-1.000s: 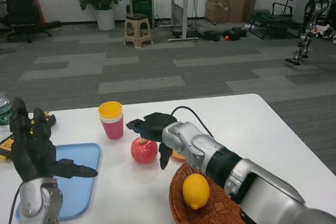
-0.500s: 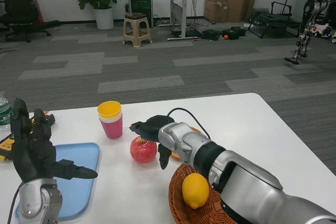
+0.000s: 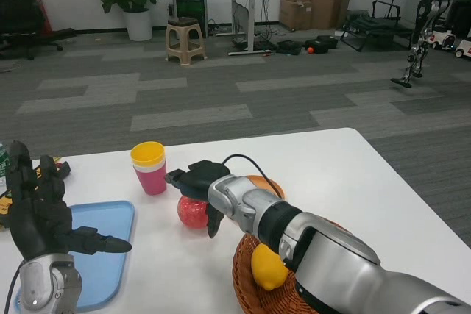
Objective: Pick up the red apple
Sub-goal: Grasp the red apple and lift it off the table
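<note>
At lower left, the left hand (image 3: 40,215) hangs splayed and empty above the blue tray (image 3: 110,255). Mid-frame, the right hand (image 3: 200,182) reaches over the red apple (image 3: 191,212) on the white surface (image 3: 331,174), fingers stretched out above it.

On my table I count one red apple (image 3: 191,212), one lemon (image 3: 269,268), one wicker basket (image 3: 246,284), one blue tray (image 3: 103,255), and three stacked cups: yellow, white and pink. One orange thing (image 3: 266,184) peeks out behind my right forearm; I cannot tell what.
</note>
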`<state>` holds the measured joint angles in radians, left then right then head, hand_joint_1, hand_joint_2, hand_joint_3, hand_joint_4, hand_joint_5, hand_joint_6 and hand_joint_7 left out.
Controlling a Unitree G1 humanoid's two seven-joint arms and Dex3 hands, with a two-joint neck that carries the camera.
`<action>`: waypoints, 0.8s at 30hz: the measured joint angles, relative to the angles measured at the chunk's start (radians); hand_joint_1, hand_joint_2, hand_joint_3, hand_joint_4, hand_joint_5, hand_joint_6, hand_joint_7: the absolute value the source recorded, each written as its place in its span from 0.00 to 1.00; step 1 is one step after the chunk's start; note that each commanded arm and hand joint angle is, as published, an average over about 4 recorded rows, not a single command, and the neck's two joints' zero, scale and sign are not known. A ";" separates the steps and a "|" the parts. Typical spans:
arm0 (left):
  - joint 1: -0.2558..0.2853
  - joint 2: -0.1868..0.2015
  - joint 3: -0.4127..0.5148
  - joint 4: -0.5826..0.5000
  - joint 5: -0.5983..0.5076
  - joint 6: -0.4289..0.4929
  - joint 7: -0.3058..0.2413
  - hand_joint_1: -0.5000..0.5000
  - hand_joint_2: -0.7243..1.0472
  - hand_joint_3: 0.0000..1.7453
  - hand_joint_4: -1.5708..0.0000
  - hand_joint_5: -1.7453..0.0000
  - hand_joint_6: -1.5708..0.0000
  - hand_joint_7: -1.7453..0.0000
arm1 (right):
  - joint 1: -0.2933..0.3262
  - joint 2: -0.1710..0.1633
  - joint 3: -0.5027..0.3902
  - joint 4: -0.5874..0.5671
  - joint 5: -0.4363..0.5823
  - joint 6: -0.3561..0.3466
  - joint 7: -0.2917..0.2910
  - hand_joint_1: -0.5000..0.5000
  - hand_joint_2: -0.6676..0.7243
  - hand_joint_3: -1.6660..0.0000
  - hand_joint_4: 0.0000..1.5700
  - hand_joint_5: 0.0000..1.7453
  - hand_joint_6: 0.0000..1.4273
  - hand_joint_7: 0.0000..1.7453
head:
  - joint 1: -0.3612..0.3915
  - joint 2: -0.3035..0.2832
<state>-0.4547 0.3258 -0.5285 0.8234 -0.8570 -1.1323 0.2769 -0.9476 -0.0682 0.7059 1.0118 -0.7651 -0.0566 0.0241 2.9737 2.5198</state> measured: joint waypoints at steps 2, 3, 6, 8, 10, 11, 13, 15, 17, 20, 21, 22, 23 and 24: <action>0.000 0.000 -0.001 0.001 0.000 0.000 0.000 0.00 0.00 0.05 1.00 1.00 1.00 1.00 | -0.002 0.004 0.001 0.025 0.000 -0.002 -0.015 0.16 0.18 1.00 0.00 0.00 0.00 0.08 | 0.000 0.000; 0.000 0.000 -0.001 0.002 0.000 0.000 0.000 0.00 0.00 0.05 1.00 1.00 1.00 1.00 | -0.006 0.007 0.003 0.048 0.000 -0.003 -0.024 0.17 0.18 1.00 0.00 0.00 0.00 0.08 | -0.001 0.000; 0.000 0.000 -0.004 0.004 -0.001 0.000 0.000 0.00 0.00 0.05 1.00 1.00 1.00 1.00 | -0.023 0.016 0.012 0.129 -0.001 -0.004 -0.047 0.17 0.18 0.99 0.00 0.00 0.00 0.08 | -0.004 -0.003; 0.000 0.000 -0.005 0.005 -0.001 0.000 0.000 0.00 0.00 0.05 1.00 1.00 1.00 1.00 | -0.028 0.017 0.015 0.157 -0.001 -0.003 -0.053 0.16 0.18 0.99 0.00 0.00 0.00 0.08 | -0.005 -0.004; 0.000 0.000 -0.006 0.005 -0.001 0.000 0.000 0.00 0.00 0.05 1.00 1.00 1.00 1.00 | -0.029 0.017 0.016 0.178 -0.001 -0.003 -0.056 0.16 0.18 1.00 0.00 0.00 0.00 0.08 | -0.005 -0.004; 0.000 0.000 -0.007 0.006 -0.001 0.000 0.000 0.00 0.00 0.05 1.00 1.00 1.00 1.00 | -0.029 0.017 0.016 0.185 -0.001 -0.002 -0.057 0.17 0.18 1.00 0.00 0.00 0.00 0.08 | -0.005 -0.005; 0.000 0.000 -0.011 0.007 -0.002 0.000 0.000 0.00 0.00 0.05 1.00 1.00 1.00 1.00 | -0.030 0.017 0.016 0.197 -0.001 -0.002 -0.060 0.16 0.18 1.00 0.00 0.00 0.00 0.08 | -0.006 -0.006; -0.001 0.000 -0.015 0.009 -0.002 0.000 0.000 0.00 0.00 0.05 1.00 1.00 1.00 1.00 | -0.030 0.018 0.016 0.206 0.000 -0.002 -0.063 0.16 0.18 1.00 0.00 0.00 0.00 0.08 | -0.012 -0.009; -0.001 0.000 -0.017 0.011 -0.002 0.000 0.000 0.00 0.00 0.05 1.00 1.00 1.00 1.00 | -0.031 0.018 0.018 0.209 0.000 -0.002 -0.067 0.17 0.18 1.00 0.00 0.00 0.00 0.08 | -0.017 -0.013; -0.001 0.000 -0.019 0.012 -0.002 0.000 0.000 0.00 0.00 0.05 1.00 1.00 1.00 1.00 | -0.031 0.018 0.026 0.209 0.003 -0.002 -0.071 0.17 0.18 1.00 0.00 0.00 0.00 0.08 | -0.017 -0.015; -0.001 0.000 -0.020 0.012 -0.002 0.000 0.000 0.00 0.00 0.05 1.00 1.00 1.00 1.00 | -0.031 0.018 0.028 0.209 0.004 -0.003 -0.071 0.17 0.18 1.00 0.00 0.00 0.00 0.08 | -0.017 -0.015; -0.001 0.000 -0.021 0.012 -0.002 0.000 0.000 0.00 0.00 0.05 1.00 1.00 1.00 1.00 | -0.031 0.018 0.030 0.209 0.006 -0.003 -0.071 0.17 0.18 1.00 0.00 0.00 0.00 0.08 | -0.017 -0.016; -0.001 0.000 -0.022 0.012 -0.002 0.000 0.000 0.00 0.00 0.05 1.00 1.00 1.00 1.00 | -0.031 0.018 0.032 0.209 0.006 -0.003 -0.072 0.16 0.18 1.00 0.00 0.00 0.00 0.08 | -0.017 -0.018; -0.001 0.000 -0.023 0.012 -0.002 0.000 0.000 0.00 0.00 0.05 1.00 1.00 1.00 1.00 | -0.031 0.018 0.032 0.209 0.008 -0.003 -0.072 0.15 0.18 1.00 0.00 0.00 0.00 0.08 | -0.017 -0.019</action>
<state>-0.4557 0.3260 -0.5511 0.8352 -0.8591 -1.1323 0.2768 -0.9781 -0.0504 0.7382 1.2210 -0.7567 -0.0598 -0.0477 2.9572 2.5005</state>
